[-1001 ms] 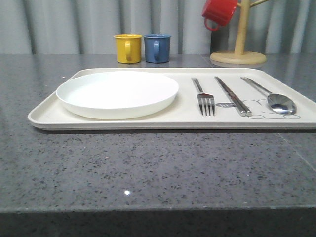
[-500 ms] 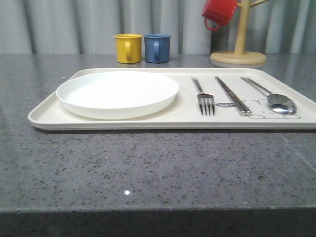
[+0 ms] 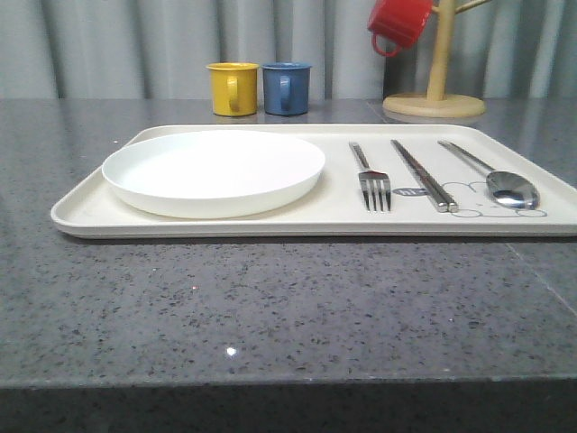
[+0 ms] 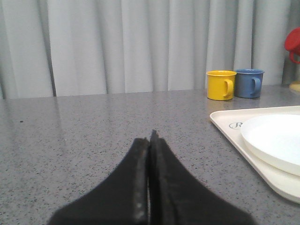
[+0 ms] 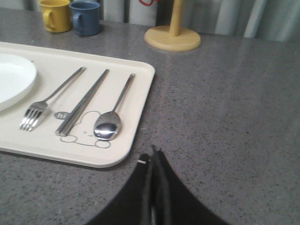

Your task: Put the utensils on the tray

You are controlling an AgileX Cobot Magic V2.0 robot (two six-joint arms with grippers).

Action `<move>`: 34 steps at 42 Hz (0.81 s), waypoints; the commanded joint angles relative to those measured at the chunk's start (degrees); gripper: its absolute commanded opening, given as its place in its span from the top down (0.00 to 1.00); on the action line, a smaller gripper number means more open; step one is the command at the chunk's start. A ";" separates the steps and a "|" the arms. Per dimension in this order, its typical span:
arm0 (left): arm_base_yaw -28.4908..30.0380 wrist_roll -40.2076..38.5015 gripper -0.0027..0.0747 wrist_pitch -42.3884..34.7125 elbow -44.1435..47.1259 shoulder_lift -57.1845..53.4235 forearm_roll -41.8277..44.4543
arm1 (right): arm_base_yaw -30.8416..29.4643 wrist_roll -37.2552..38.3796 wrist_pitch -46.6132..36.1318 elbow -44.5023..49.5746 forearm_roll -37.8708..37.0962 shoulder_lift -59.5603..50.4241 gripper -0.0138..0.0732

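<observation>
So the fork (image 3: 373, 183), chopsticks (image 3: 422, 175) and spoon (image 3: 501, 179) are all lying side by side on the right half of the cream tray (image 3: 81, 209), next to the round white plate (image 3: 214, 170). Left gripper (image 4: 150, 140) and right gripper (image 5: 153, 157) are both clenched on nothing, sitting over bare grey countertop (image 3: 270, 307) off the tray

Left gripper (image 4: 149, 140) fingers pressed together, nothing held; right gripper (image 5: 152, 157) likewise (both low over tabletop).
</observation>
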 commanded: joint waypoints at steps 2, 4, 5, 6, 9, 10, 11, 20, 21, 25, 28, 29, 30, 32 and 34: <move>-0.24 -0.62 0.99 -4.97 0.72 -1.27 -0.07 | -1.74 -0.61 -14.65 7.26 1.27 -3.84 0.97; -0.24 -0.62 0.99 -4.97 0.72 -1.27 -0.07 | -1.95 -0.61 -17.00 10.17 1.61 -5.30 0.97; -0.24 -0.62 0.99 -4.97 0.72 -1.27 -0.07 | -2.02 -0.61 -18.05 11.30 1.69 -5.83 0.97; -0.24 -0.62 0.99 -4.97 0.72 -1.27 -0.07 | -2.15 -0.61 -19.40 12.70 1.74 -6.46 0.97; -0.24 -0.62 0.99 -4.97 0.72 -1.27 -0.07 | -2.20 -0.57 -22.45 15.73 1.74 -7.70 0.97; -0.24 -0.62 0.99 -4.97 0.72 -1.27 -0.07 | -2.20 -0.57 -23.62 16.82 1.74 -8.04 0.97; -0.24 -0.62 0.99 -4.97 0.72 -1.27 -0.07 | -2.20 -0.57 -24.51 17.57 1.74 -8.51 0.97; -0.24 -0.62 0.99 -4.97 0.72 -1.19 -0.07 | -2.35 -0.57 -29.30 20.46 1.74 -9.06 0.97; -0.24 -0.62 0.99 -4.97 0.72 -1.19 -0.07 | -2.35 -0.57 -29.38 20.46 1.74 -9.06 0.97; -0.24 -0.62 0.99 -4.97 0.72 -1.19 -0.07 | -2.35 -0.57 -29.40 20.46 1.74 -9.06 0.97; -0.24 -0.62 0.99 -4.97 0.72 -1.19 -0.07 | -2.35 -0.57 -29.40 20.46 1.74 -9.06 0.97; -0.24 -0.62 0.99 -4.97 0.72 -1.19 -0.07 | -2.35 -0.57 -29.40 20.46 1.74 -9.06 0.97; -0.24 -0.62 0.99 -4.97 0.72 -1.19 -0.07 | -2.35 -0.57 -29.40 20.46 1.74 -9.01 0.97; -0.24 -0.62 0.99 -4.97 0.72 -1.19 -0.07 | -2.35 -0.57 -29.40 20.46 1.74 -9.01 0.97; -0.24 -0.62 0.99 -4.97 0.72 -1.19 -0.07 | -2.35 -0.57 -29.40 20.46 1.74 -9.01 0.97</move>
